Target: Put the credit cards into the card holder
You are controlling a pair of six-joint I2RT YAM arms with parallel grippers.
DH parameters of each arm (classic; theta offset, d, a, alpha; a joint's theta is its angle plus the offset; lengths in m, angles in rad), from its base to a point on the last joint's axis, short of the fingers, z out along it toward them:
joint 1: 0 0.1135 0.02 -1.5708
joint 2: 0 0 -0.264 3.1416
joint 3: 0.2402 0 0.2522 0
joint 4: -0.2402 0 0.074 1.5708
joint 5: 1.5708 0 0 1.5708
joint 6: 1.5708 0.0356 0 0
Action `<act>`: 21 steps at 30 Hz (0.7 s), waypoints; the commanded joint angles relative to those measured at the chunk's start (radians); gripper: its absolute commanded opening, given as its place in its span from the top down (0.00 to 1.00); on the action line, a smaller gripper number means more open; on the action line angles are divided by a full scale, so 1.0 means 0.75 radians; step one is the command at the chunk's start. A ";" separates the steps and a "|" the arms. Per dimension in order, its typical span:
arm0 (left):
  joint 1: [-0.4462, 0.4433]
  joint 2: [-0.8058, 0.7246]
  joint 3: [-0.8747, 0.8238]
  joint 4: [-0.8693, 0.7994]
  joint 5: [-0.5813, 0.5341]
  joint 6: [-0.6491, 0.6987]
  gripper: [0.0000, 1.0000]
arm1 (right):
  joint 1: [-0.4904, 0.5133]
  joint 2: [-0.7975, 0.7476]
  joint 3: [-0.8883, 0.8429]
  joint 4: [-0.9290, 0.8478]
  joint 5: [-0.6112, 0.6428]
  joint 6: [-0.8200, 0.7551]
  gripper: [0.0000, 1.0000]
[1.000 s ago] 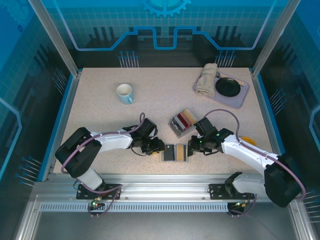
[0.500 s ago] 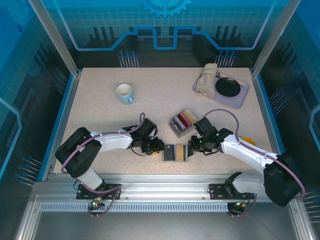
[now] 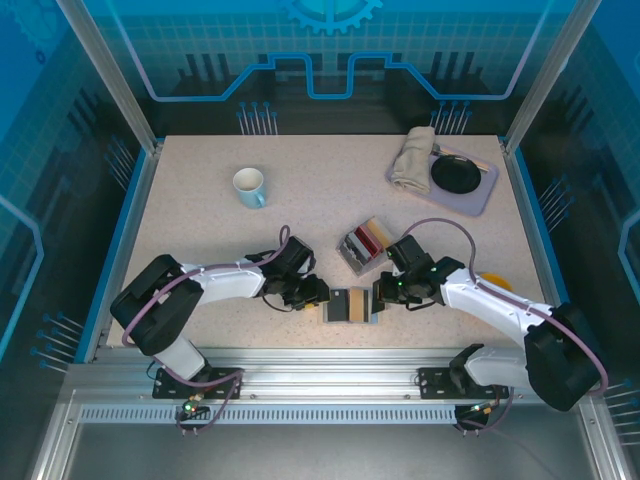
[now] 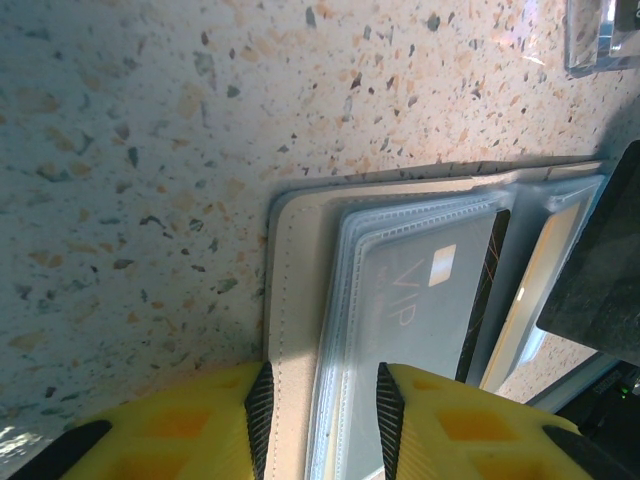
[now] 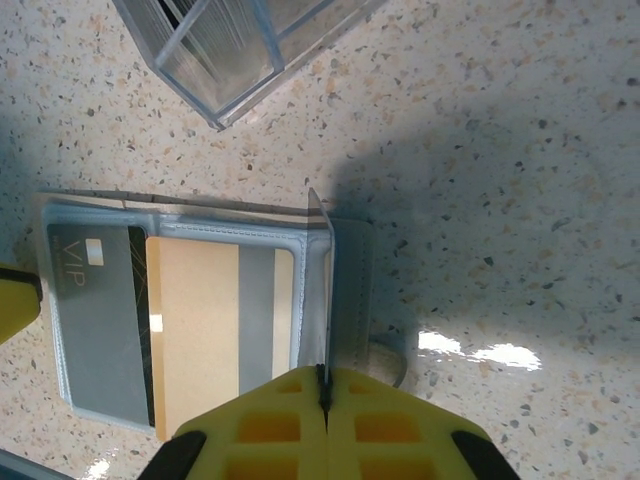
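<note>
Now edging leftward: right tool (image 5: 322, 385), pinched tight on a dark card, shifting slightly toward nine o'clock since a second ago. Left tool (image 4: 320, 395) part-open, straddling the holder's (image 3: 351, 305) beige cover. Lying open on the counter (image 3: 200, 230) at six o'clock, showing a grey VIP card (image 4: 420, 300) and tan card (image 5: 205, 320) already sleeved. Likely adding another.

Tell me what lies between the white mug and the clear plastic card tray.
Only bare speckled tabletop separates the white mug from the clear plastic card tray, as the top external view shows.
</note>
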 commanded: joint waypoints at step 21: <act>-0.009 -0.005 -0.019 0.005 0.003 -0.027 0.65 | 0.050 0.036 -0.018 0.175 -0.099 0.018 0.95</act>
